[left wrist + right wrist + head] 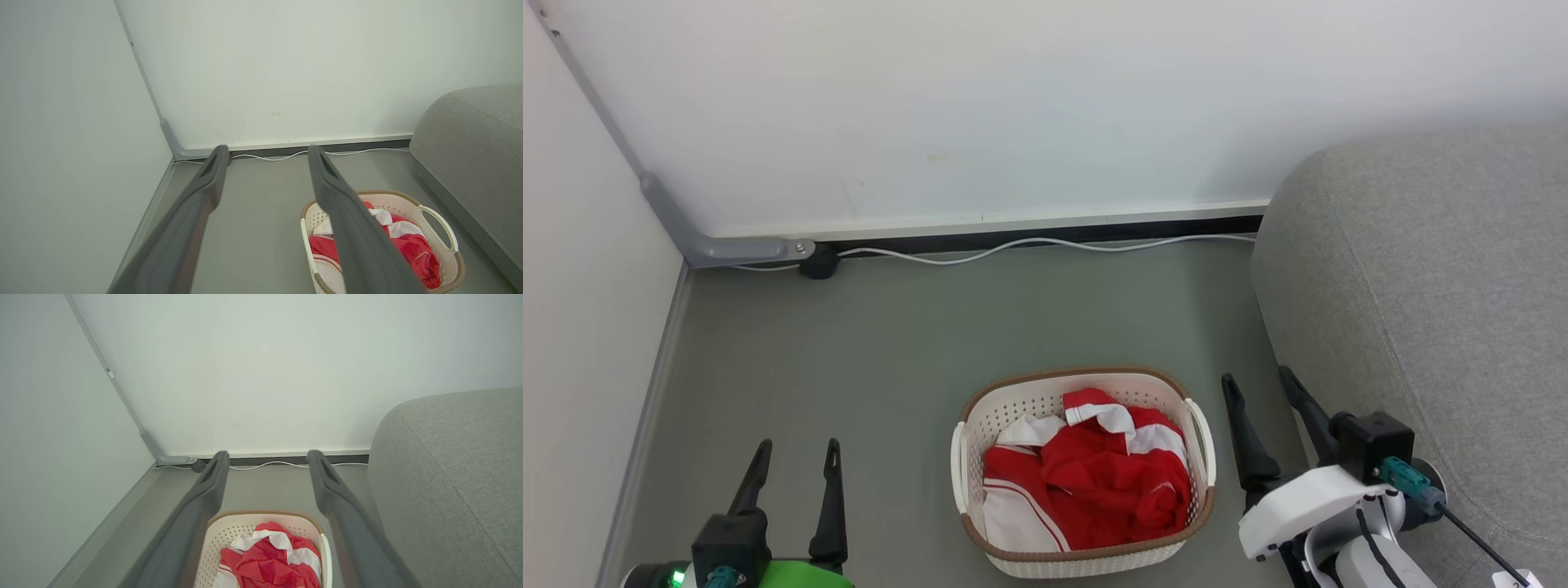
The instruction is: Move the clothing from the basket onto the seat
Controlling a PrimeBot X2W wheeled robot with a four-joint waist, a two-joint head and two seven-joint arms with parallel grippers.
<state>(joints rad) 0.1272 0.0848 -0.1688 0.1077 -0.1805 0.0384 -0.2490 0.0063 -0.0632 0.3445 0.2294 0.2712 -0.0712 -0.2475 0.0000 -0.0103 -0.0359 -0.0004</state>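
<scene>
The cream basket (980, 425) with a brown rim stands on the grey floor, low in the head view. Red and white clothing (1094, 482) lies crumpled inside it. The grey seat (1421, 286) rises to the right of the basket. My left gripper (796, 457) hangs open to the left of the basket with nothing between its fingers. Between basket and seat, my right gripper (1258, 388) is open and holds nothing. The left wrist view shows the basket (443, 222), clothing (412, 249) and seat (470, 134). In the right wrist view the basket (241, 524) and clothing (269, 563) lie between the fingers, seat (449, 477) to the right.
A white wall with a dark skirting strip closes off the back. A white cable (1029, 245) runs along its foot to a black plug (818, 263). A grey conduit (719, 245) bends down in the left corner, where a side wall (588, 327) stands.
</scene>
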